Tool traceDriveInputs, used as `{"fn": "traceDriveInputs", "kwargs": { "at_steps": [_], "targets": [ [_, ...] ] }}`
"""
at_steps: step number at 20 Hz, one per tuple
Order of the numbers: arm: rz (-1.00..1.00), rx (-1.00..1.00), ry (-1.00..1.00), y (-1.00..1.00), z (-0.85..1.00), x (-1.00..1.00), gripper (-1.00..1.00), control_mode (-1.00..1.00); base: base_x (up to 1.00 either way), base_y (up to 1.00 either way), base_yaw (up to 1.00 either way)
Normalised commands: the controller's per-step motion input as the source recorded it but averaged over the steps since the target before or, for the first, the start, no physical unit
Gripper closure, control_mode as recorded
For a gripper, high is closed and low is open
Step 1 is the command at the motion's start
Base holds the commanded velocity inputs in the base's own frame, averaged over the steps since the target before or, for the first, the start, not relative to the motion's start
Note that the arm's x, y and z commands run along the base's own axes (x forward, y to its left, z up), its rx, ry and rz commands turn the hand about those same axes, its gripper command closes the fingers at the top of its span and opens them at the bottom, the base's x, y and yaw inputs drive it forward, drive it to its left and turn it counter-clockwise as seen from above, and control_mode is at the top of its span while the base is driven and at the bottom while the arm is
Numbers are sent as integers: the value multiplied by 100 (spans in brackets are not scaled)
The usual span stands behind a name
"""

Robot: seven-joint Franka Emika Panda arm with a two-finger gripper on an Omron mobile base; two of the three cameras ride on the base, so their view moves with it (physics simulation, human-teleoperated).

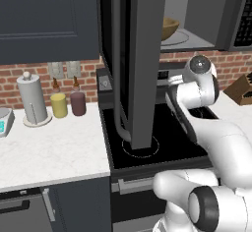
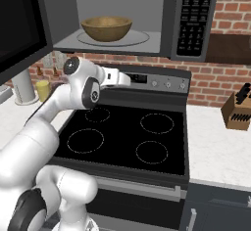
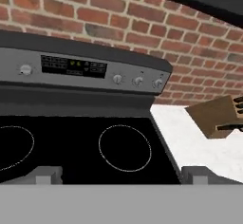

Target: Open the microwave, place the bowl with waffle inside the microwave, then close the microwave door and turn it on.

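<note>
The microwave [image 2: 122, 19] hangs above the black stove [image 2: 127, 137]. Its inside is open to see, and the bowl [image 2: 106, 28] sits in the middle of the round glass plate there, right where food should heat. I cannot see the waffle over the bowl's rim. The microwave door [image 1: 140, 64] swings wide out over the stove, so I think shutting it comes next. The gripper [image 3: 121, 173] is low, below the microwave, pointing at the stove's back panel [image 3: 80, 71]. Its two fingers are spread wide and hold nothing. A knife block [image 2: 237, 108] stands on the counter beside the stove.
</note>
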Motion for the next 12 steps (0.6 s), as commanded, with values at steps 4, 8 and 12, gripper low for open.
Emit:
{"fn": "traceDriveInputs", "kwargs": {
  "at_steps": [4,8,12],
  "targets": [
    [-8,-42,0,-1,-3,-14,-100,-100,0,0,0],
    [-10,-40,-1,-2,3,-44,-100,-100,0,0,0],
    [-3,-44,0,8,-4,-14,-100,-100,0,0,0]
  ]
}}
